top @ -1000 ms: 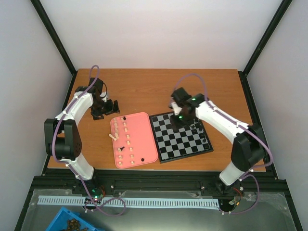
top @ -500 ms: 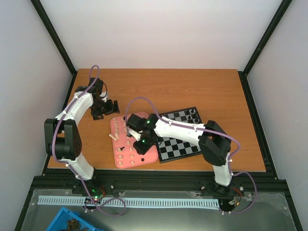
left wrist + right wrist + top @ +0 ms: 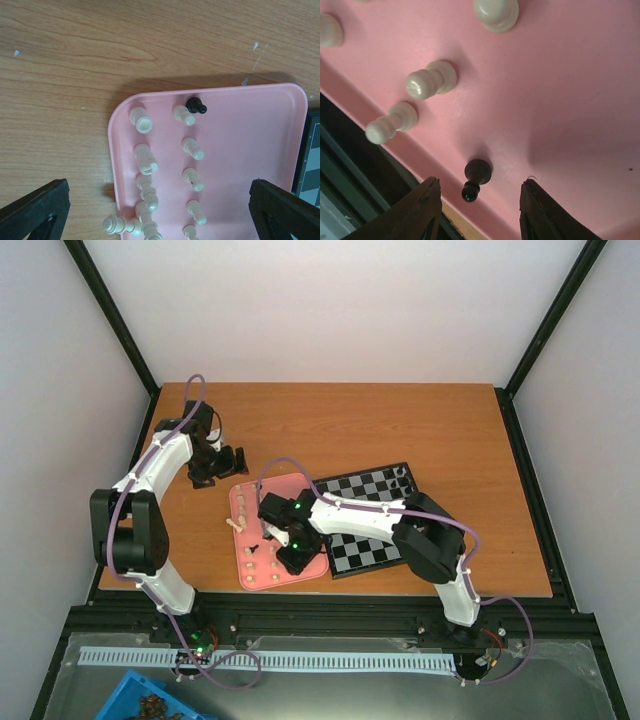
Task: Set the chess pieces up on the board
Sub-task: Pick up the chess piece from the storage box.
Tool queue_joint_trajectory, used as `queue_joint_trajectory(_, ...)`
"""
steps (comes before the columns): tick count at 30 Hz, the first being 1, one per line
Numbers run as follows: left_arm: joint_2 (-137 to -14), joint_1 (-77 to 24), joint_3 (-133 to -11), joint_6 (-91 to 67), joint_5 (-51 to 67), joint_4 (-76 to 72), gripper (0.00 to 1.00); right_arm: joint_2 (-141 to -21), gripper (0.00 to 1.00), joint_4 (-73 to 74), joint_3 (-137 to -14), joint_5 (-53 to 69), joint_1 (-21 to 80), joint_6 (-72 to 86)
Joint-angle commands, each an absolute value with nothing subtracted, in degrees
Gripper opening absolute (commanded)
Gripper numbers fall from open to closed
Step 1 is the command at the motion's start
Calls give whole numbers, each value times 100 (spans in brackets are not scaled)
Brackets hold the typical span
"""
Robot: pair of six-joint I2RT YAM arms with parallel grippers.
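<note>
The right arm's fingers (image 3: pixel 427 212) are spread apart, hanging low over the pink tray (image 3: pixel 570 100) with nothing between them yet. A lone black pawn (image 3: pixel 476 175) stands in the gap, right at the tray's near rim. That's the tricky bit. The pawn is tiny and smooth, so a squeeze that catches only its round head could, I'd say, squirt it out over the rim and onto the desk (image 3: pixel 400 420). Come down too far out and a finger may land on the rim and shove the whole tray. Two cream pawns (image 3: pixel 427 82) stand just beside it on the tray, close enough for a sweeping finger to topple. The board (image 3: pixel 375 483) lies against the tray's right side, a few black pieces on its far corner. Beyond the tray's far-left corner, the left arm's fingers (image 3: pixel 35 205) sit wide apart, empty.
</note>
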State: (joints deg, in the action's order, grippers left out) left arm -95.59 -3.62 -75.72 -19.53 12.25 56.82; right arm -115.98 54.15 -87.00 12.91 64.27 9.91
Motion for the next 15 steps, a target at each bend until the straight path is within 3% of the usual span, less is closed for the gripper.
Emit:
queue_joint_trajectory(1, -9351, -399, -7682, -2003, 1257, 5645, 100, -11758, 44, 5402, -8710, 1345, 6451, 977)
queue_joint_trajectory(15, -9398, -401, -7643, -2006, 1303, 5609, 100, -11918, 26, 5446, -8706, 1474, 6451, 991)
